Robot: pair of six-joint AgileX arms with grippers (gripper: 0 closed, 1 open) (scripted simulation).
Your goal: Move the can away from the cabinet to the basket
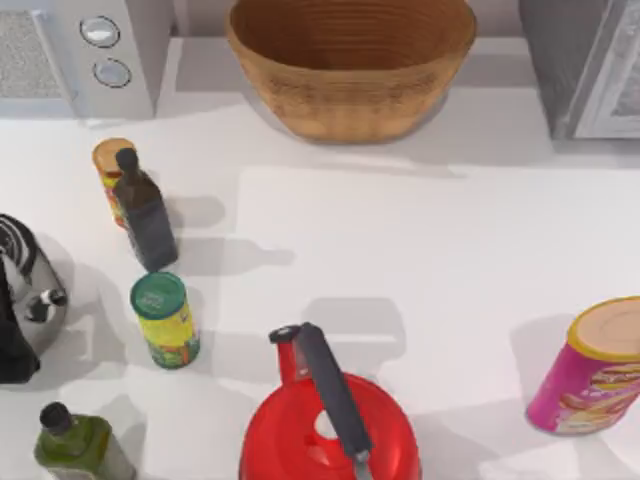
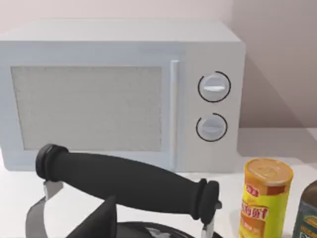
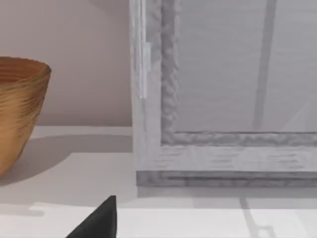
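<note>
Pincer state cannot be told for either arm. One basket [image 1: 350,70] sits at the tabletop's [image 1: 420,250] far edge, one cabinet [image 1: 590,65] right of it. Two bottles [image 1: 145,215], two yellow canisters [image 1: 165,320], one pink tube [image 1: 590,370], one red kettle [image 1: 330,430].

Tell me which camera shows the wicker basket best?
The top view: the basket appears nearly whole, rim and hollow inside, at the table's far edge. The right wrist view catches one side of it.

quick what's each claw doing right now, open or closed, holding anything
Left claw: over the dark kettle at the table's left; open or closed cannot be told.
Right claw: near the cabinet; cannot be told.
</note>
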